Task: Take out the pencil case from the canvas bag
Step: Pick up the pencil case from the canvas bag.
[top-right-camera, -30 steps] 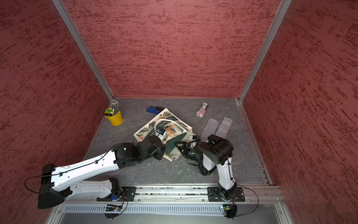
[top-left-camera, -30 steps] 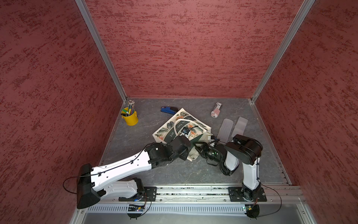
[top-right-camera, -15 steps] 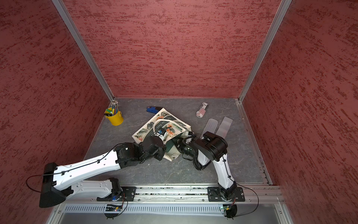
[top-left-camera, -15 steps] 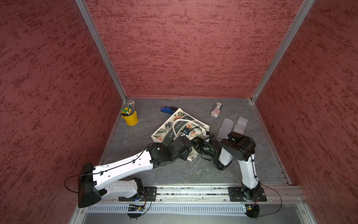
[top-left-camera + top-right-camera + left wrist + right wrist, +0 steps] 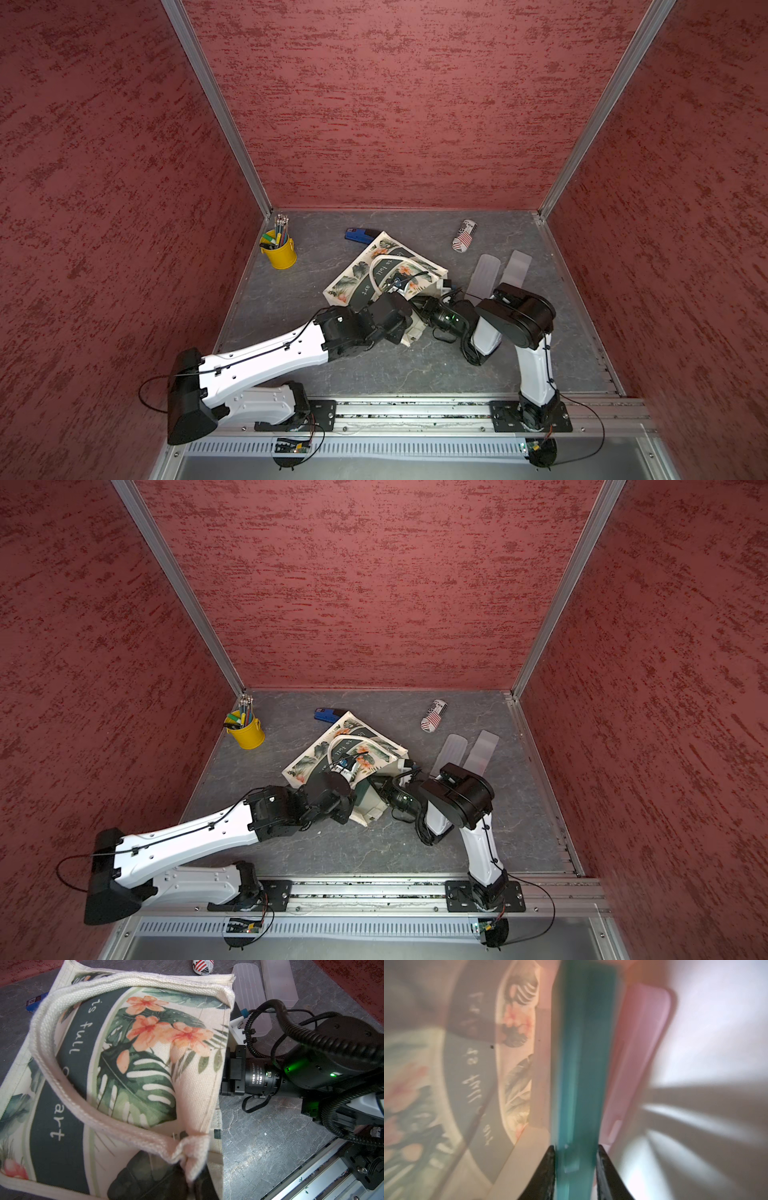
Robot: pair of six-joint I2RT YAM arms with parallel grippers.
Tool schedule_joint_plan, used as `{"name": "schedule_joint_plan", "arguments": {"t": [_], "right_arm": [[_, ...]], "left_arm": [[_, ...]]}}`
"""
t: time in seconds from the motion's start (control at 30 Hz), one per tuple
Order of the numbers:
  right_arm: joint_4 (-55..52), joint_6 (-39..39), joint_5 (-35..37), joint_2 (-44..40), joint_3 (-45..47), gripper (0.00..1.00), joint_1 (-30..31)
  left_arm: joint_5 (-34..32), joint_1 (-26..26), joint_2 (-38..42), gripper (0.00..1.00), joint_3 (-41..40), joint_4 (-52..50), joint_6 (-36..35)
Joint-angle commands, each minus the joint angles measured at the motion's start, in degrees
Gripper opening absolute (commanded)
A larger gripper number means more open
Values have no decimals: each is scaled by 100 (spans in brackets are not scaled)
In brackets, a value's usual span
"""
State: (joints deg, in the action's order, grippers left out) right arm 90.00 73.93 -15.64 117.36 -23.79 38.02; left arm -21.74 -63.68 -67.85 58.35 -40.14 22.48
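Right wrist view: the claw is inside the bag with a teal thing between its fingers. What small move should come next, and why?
Probably draw the right claw straight back out of the canvas bag. Its fingers press both sides of the teal pencil case, and the left claw pinches the bag's rim, so the bag should stay put.

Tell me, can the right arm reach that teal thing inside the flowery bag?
Probably yes: the right pincer sits inside the canvas bag, tips either side of the teal item. The left pincer pinches the rim, holding the mouth open.
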Motion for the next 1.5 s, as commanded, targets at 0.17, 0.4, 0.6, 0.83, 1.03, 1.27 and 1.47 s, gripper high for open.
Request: {"name": "schedule_joint_plan", "arguments": {"t": [0.17,0.4,0.6,0.83,1.03,1.27,1.47], "right_arm": [[1496,-194,-8,-488,586,27,-23],[1172,-340,4,-923,1088,32,-23],[865,-173,-150,-873,997,44,-23],[494,185,-120,-747,999,58,-23],[-190,295,-183,-724,788,75,-23],[42,554,-274,-96,194,77,-24],[343,862,-197,311,-93,60,-29]], "left_arm": [[41,-66,166,0,177,138,11],[29,-66,220,0,155,132,-7],[64,-66,187,0,232,85,-15],[81,-69,94,0,370,68,-59],[77,-105,31,0,424,76,-68],[66,-153,-34,0,427,53,-16],[22,-171,-13,0,472,-1,4]]}}
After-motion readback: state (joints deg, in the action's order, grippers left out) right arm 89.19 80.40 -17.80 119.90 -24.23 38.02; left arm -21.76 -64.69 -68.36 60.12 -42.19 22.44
